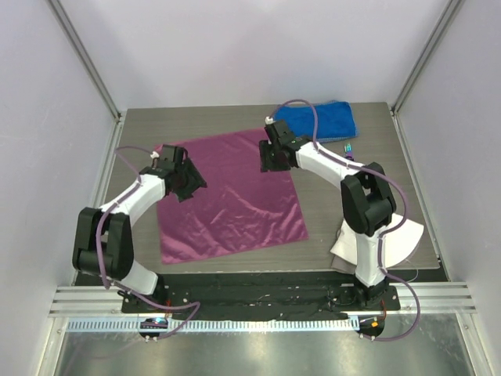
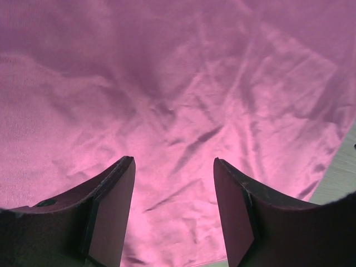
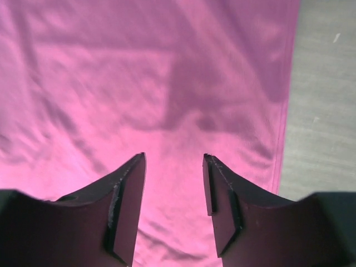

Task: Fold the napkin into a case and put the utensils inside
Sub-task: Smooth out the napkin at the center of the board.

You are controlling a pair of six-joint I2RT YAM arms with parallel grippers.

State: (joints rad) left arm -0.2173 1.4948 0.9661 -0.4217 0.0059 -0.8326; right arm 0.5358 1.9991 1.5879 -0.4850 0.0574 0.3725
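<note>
Left hand (image 1: 190, 186) and right hand (image 1: 272, 161) hover over the napkin (image 1: 235, 210).

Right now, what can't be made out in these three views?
Utensils: top view only, too small to tell apart.
White cloth: top view, half covered by the right arm.
Napkin edges: both wrist views crop most of them.

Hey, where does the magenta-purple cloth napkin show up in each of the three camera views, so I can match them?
Top external: the thin magenta-purple fabric napkin lies spread flat mid-table.
Left wrist: the napkin fills nearly everything but the lower right corner.
Right wrist: the napkin fills left and centre, its edge running down the right.
Shared landmark: the grey table bordering the napkin's edge in every view.
</note>
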